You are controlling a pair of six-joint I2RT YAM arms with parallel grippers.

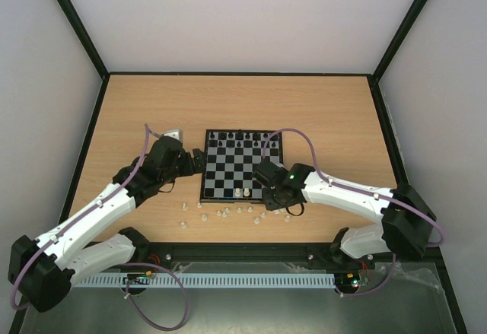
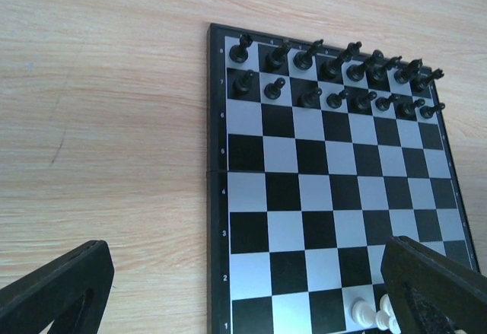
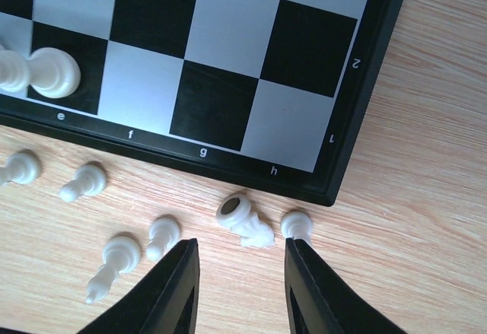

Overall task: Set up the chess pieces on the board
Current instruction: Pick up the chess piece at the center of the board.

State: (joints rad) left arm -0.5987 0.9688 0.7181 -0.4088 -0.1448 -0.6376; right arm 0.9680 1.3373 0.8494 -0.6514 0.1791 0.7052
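Right wrist view, nearest item first: the right gripper point(image 3: 242, 292) hangs low over the table point(image 3: 426, 197). Its jaws are partly apart with nothing between them. Just ahead of the fingertips lies a fallen white piece point(image 3: 245, 221), on its side with its base showing, touching neither finger. Beside it, loose white pieces point(image 3: 114, 264) are scattered on the wood along the near border of the board point(image 3: 204, 153), most of them standing upright. None appears to touch the border.

On the board, two white pieces point(image 3: 47, 71) stand side by side on the nearest rank, at and beside the e file. The other near-rank squares in this view, f to h, are bare, as is the second rank above them.

The left gripper point(image 2: 243, 303) is positioned just off the board's left side. Its jaws are spread to their widest and hold nothing.

Far side: black pieces point(image 2: 335, 79) occupy the two farthest ranks, one per square as far as the left wrist view shows. The middle ranks are bare.

Assessment: the black side is judged complete. The white side is barely begun, with two pieces placed and the rest off the board near the front edge. The step in hand appears to be a pickup of the fallen piece by the right arm. The piece is tiny and lying flat, so the grip may slip.
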